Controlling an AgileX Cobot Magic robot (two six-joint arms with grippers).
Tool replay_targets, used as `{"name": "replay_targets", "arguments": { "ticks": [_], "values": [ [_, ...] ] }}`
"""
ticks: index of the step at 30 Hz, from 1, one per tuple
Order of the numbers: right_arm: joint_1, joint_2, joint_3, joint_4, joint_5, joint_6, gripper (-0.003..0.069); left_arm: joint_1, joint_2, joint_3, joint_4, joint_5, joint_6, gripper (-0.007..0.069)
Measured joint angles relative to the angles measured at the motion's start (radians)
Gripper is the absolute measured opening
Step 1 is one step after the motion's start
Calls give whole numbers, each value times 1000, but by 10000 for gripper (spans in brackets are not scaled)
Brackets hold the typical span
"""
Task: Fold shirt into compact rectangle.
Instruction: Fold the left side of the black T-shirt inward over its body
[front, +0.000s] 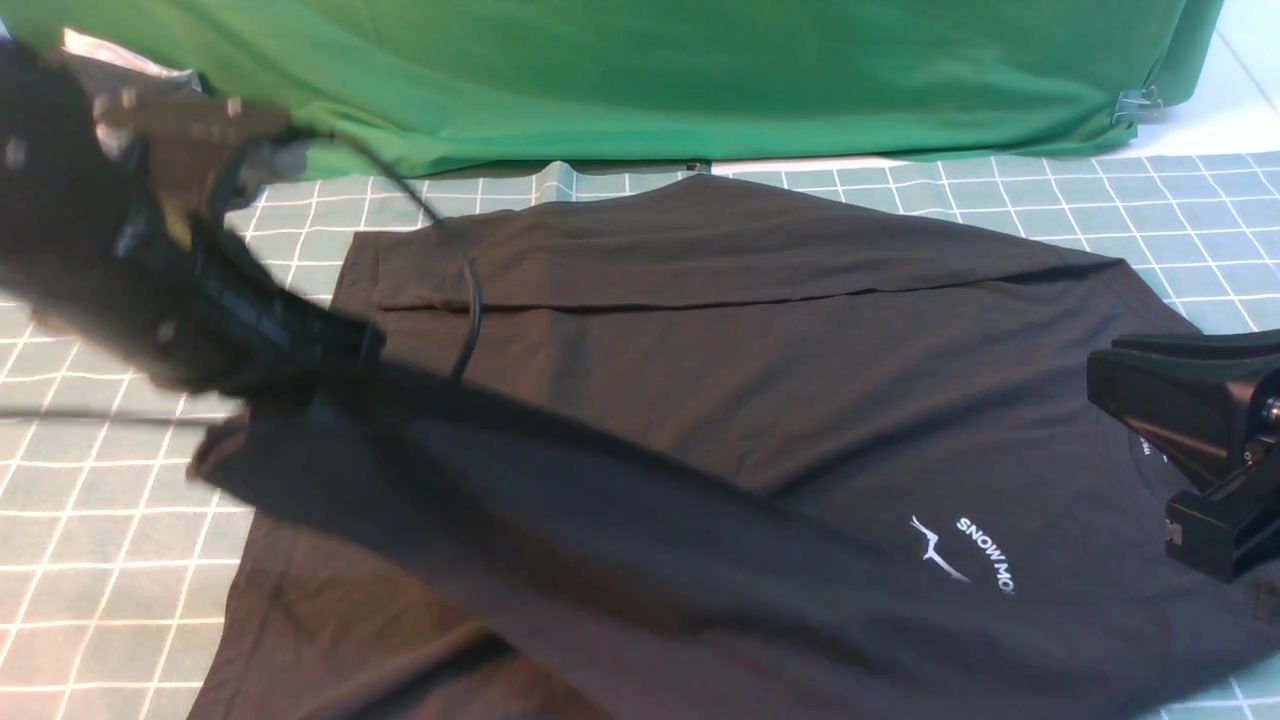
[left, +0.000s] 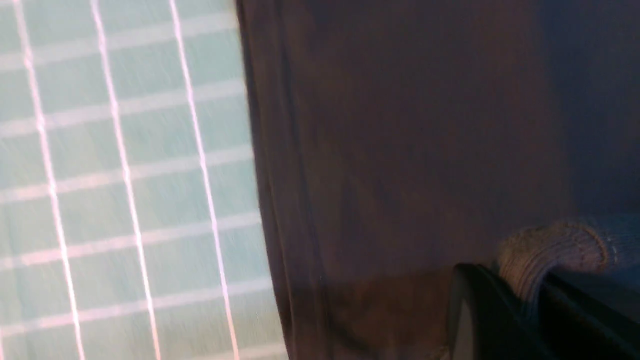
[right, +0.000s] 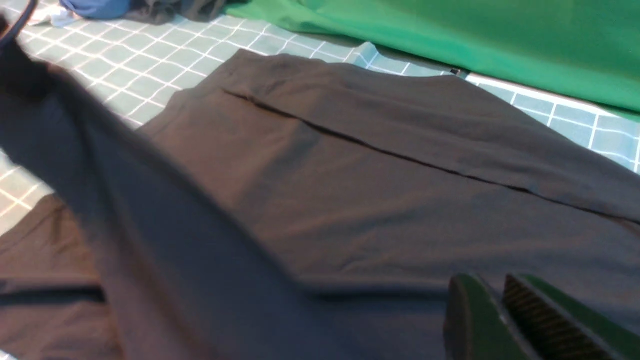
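Nearest me, the black T-shirt lies spread on the checked desk. Its long axis runs left to right across my view, and the white SNOW MOUNTAIN print sits toward the right end.

The right tool rests over that printed end. In its wrist view the jaws stand nearly together, but I cannot tell whether any cloth is between them.

On the opposite side, the left tool is raised off the desk and blurred. Its wrist view shows it clamped on a ribbed edge of the shirt, pinched between the jaws. From that grip a ridge of lifted cloth slants down across the body toward the print.

The relation that matters, as I judge it, is that the left arm has the free end and the rest of the garment lies to its right. The fold would travel away from me, across the body toward the far edge.

Farther back, one long fold already lies flat along the far edge. Beyond it a green cloth covers the back of the desk.
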Motion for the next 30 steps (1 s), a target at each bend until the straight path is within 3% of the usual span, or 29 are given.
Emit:
{"name": "replay_targets", "arguments": {
  "ticks": [16, 23, 30],
  "values": [
    [0, 0, 0, 7, -1, 1, 93, 0, 369, -169, 235, -51, -136, 22],
    [0, 0, 0, 14, -1, 2, 93, 7, 435, -179, 255, -112, -177, 22],
    [0, 0, 0, 14, -1, 3, 93, 78, 453, -255, 141, -127, -154, 22]
  ]
}}
